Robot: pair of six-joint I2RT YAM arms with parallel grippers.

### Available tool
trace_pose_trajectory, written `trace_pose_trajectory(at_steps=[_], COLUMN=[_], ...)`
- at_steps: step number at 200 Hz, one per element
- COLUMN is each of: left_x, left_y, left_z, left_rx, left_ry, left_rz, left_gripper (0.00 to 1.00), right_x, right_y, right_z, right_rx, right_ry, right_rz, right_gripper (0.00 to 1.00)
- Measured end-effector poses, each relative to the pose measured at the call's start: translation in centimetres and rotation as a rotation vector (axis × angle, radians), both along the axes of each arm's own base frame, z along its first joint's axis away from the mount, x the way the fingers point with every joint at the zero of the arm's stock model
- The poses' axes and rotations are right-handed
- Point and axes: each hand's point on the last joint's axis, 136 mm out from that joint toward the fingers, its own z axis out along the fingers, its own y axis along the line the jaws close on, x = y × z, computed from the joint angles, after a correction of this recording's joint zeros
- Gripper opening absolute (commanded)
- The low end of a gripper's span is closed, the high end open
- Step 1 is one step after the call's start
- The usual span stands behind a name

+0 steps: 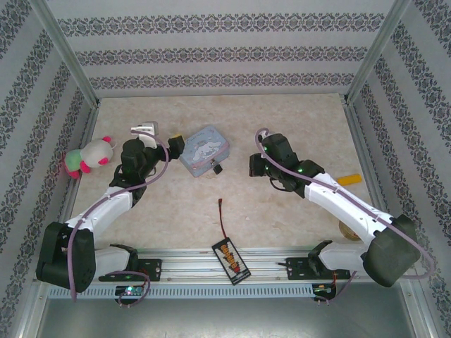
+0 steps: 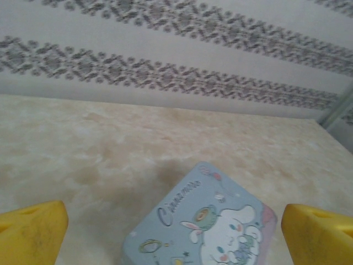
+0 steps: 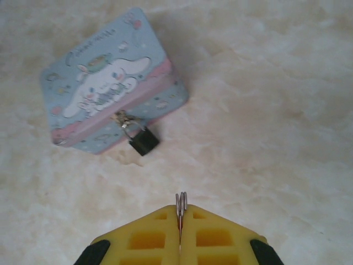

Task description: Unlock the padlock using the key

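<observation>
Padlock (image 3: pixel 144 142) tiny, light, prob. swings off tin (image 3: pixel 110 83); steady its body w/ wide-open left gripper (image 2: pixel 175 232). Right gripper (image 3: pixel 181 218) pinches thin, slippery key (image 3: pixel 181 202).

The pale-blue tin (image 2: pixel 220 232) carries curly dark script across its lid that reads "Cinnamoro…", probably Cinnamoroll, though the last letters are unclear. A black card (image 1: pixel 232 260) at the near edge of the table bears orange-yellow print too small to read.
</observation>
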Motion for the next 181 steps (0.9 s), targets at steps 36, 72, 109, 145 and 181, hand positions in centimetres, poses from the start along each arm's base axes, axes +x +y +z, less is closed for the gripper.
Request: trace_pose_trajectory(at_steps=[36,72,109,145,181], left_x=[-1.5,-3.2,-3.9,-4.3,-5.0], left_y=[-3.1,-7.4,-10.6,-13.7,-16.5], left_z=[0.1,-0.2,-1.7,-3.8,-4.4], left_rx=[0.026,0.085,0.113,0.101,0.086], left_ry=[-0.069,-0.129,-0.147,-0.145,-0.200], left_rz=[-0.166,-0.333,-0.450,-0.540,-0.612], left_gripper=[0.99,0.99,0.91,0.79,0.70], right_x=[-0.1,-0.4,-0.6,-0.4,-0.2], right_y=[1.7,3.0,4.0,4.7,5.0], right_z=[1.8,3.0,3.8,4.9,5.4], right_rx=[0.074,0.139,0.212,0.286,0.326], right_ry=[-0.012,-0.011,-0.002,-0.002,-0.003], right_rz=[0.064,0.113,0.136,0.135,0.126], right_gripper=[0.00,0.00,0.00,0.00,0.00])
